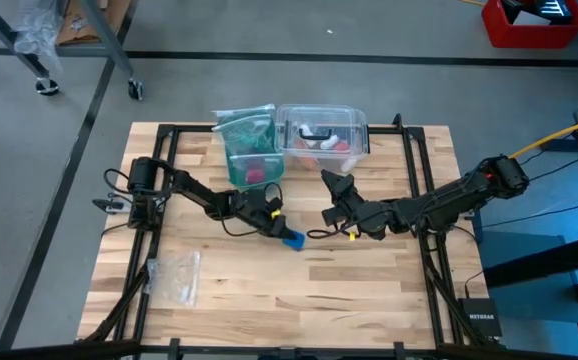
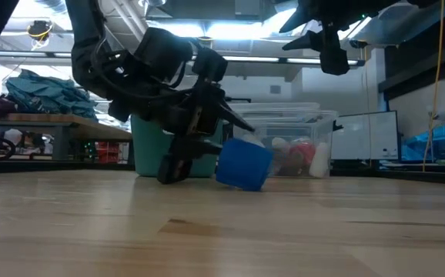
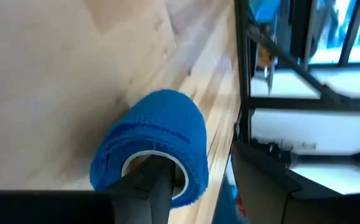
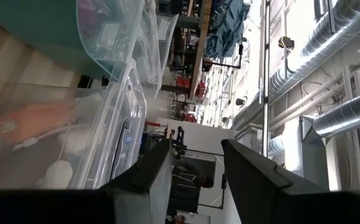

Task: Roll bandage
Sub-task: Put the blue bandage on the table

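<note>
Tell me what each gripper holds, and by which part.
The left gripper holds the bandage roll, one finger pushed into its hollow core. The right gripper is open and holds nothing.

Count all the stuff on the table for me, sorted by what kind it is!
Blue bandage roll: 1
Clear plastic box: 1
Green bin: 1
Clear zip bag: 1
Robot grippers: 2, the left gripper at the bandage roll and the right gripper lifted near the box
Total: 6
</note>
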Controlling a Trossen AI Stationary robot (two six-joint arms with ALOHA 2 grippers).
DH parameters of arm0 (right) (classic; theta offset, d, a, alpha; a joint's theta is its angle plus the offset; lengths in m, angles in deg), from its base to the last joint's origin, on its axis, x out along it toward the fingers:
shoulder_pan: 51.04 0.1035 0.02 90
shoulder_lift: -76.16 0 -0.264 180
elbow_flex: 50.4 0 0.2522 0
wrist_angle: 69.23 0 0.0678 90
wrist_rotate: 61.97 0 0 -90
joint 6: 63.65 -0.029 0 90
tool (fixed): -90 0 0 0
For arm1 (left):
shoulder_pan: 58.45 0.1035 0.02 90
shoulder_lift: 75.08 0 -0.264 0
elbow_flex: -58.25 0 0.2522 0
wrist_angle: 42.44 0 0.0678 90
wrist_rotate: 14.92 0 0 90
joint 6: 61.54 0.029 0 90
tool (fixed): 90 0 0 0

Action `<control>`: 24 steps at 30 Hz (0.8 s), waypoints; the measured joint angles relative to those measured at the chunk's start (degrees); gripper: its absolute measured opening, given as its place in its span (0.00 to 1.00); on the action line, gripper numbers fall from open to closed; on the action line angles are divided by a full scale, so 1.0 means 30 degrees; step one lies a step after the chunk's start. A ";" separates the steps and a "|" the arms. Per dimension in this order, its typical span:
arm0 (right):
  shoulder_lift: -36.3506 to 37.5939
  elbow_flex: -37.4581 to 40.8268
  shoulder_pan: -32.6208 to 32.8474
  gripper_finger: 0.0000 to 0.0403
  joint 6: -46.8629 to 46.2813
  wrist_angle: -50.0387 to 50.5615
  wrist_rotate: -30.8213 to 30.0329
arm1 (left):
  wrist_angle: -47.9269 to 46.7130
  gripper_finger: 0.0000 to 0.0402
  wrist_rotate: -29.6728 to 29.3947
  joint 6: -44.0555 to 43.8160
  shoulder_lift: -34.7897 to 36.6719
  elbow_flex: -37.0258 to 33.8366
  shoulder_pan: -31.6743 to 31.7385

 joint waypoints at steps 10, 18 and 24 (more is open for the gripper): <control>0.0000 0.0000 -0.0003 0.37 0.0007 0.0466 0.0000 | -0.0936 0.37 0.0494 0.1775 0.0386 -0.0092 0.0627; 0.0000 0.0000 0.0004 0.37 0.0000 0.0943 -0.0007 | -0.2594 0.31 -0.0915 0.2726 0.3433 -0.1845 0.1107; 0.0000 0.0000 0.0005 0.37 0.0000 0.0923 -0.0001 | -0.4062 0.28 -0.1882 0.2855 0.5248 -0.3406 0.0995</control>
